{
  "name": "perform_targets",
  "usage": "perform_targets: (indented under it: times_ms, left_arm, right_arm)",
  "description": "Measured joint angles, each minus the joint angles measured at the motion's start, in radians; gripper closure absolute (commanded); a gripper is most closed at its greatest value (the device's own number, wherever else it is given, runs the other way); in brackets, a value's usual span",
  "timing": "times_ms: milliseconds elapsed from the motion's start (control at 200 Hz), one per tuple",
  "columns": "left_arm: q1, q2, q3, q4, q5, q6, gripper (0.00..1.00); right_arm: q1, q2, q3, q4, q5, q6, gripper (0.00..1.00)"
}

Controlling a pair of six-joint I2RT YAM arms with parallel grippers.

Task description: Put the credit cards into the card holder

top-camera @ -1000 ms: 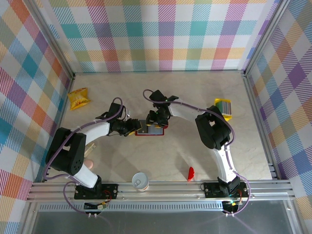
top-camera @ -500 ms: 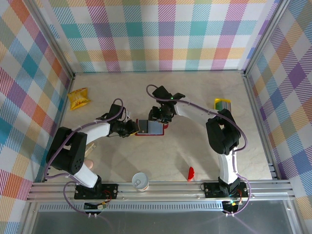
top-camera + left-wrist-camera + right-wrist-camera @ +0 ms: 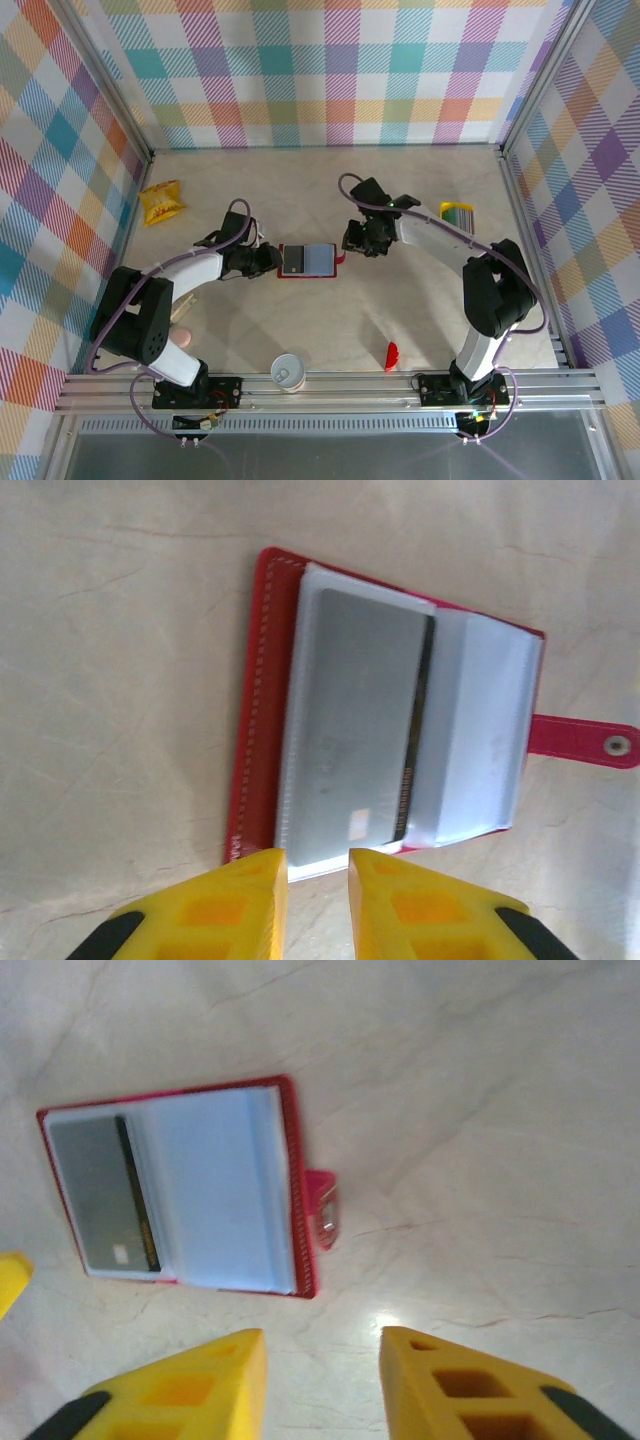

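Backing away, my right arm is off the card holder (image 3: 307,261), elbow bent wide, right gripper (image 3: 362,240) released and empty. My left arm stretches low, left gripper (image 3: 318,852) barely parted, clasping nothing, tips at the open holder's edge mid-counter (image 3: 300,320).

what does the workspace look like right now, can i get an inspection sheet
surface: beige marbled tabletop, no spills seen
job's things: card holder lying open, a grey card in its clear sleeve
clutter: yellow box of coloured sticks far right, yellow snack packet, paper cup, small red curved piece
grippers: left gripper at the holder's edge, fingers nearly together, grip unclear; right gripper open, empty, right of the holder
cables: purple-grey cables looped along both arms, nothing snagged
surroundings: checked fabric walls, aluminium rail at the near edge
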Motion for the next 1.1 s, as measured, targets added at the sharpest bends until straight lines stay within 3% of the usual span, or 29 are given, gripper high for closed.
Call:
perform_targets:
  times_ms: [390,855,1010,1100]
  left_arm:
    - [0.0,-0.023,-0.007,0.055,0.045,-0.002,0.75]
    - [0.0,-0.029,-0.019,0.058,0.045,-0.009,0.75]
    - [0.0,-0.033,-0.019,0.058,0.045,-0.018,0.75]
    - [0.0,-0.036,-0.02,0.058,0.045,-0.019,0.75]
  right_arm:
    - [-0.006,0.135,0.012,0.012,-0.059,-0.075,0.73]
    - [-0.008,0.154,0.066,0.042,-0.064,-0.104,0.78]
    - [-0.008,0.172,0.07,0.045,-0.067,-0.105,0.83]
    - [-0.008,0.175,0.07,0.045,-0.07,-0.103,0.91]
